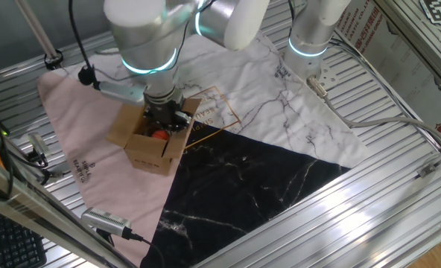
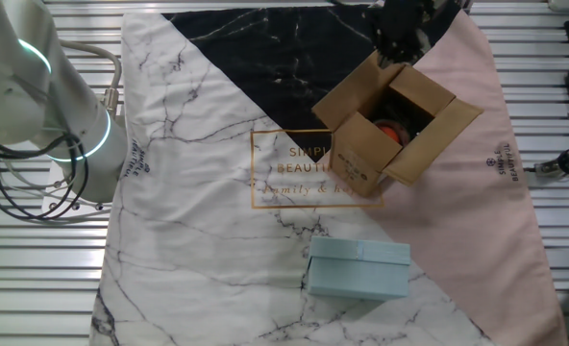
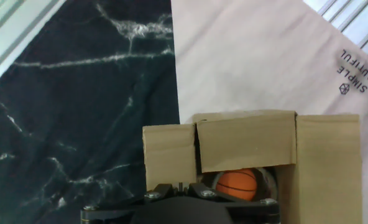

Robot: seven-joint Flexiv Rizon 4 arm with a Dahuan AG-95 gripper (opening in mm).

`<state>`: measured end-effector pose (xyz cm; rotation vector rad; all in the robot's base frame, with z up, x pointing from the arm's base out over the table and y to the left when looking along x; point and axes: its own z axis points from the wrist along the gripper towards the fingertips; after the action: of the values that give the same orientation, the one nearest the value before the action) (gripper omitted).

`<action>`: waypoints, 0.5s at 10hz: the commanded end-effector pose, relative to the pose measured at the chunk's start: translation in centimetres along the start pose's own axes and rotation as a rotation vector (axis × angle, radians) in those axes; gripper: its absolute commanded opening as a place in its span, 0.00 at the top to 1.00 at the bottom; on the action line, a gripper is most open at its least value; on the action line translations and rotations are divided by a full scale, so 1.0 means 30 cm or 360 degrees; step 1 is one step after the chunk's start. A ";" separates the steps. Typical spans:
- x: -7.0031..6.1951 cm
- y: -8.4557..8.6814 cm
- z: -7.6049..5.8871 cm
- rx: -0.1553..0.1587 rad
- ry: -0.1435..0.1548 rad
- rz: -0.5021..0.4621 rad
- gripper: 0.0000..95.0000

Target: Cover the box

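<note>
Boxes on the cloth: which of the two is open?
The brown cardboard box under the hand; its flaps stand apart, while the pale blue box is shut.

boxes: 1 brown carton [image 2: 390, 130] | orange balls: 1 [image 3: 237, 184] | pale blue boxes: 1 [image 2: 359, 269] | cloths: 1 [image 2: 208, 173]

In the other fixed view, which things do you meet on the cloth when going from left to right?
White arm base → gold-framed print on the cloth → pale blue box → brown box, open, with an orange ball inside.
</note>
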<state>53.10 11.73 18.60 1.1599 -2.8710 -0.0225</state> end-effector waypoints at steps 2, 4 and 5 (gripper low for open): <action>0.001 -0.001 0.002 0.0044 -0.0003 0.0122 1.00; 0.001 -0.001 0.002 0.0041 0.0006 0.0121 1.00; 0.001 -0.001 0.002 0.0039 0.0007 0.0119 1.00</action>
<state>52.92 11.59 18.52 1.0347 -2.9361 0.0223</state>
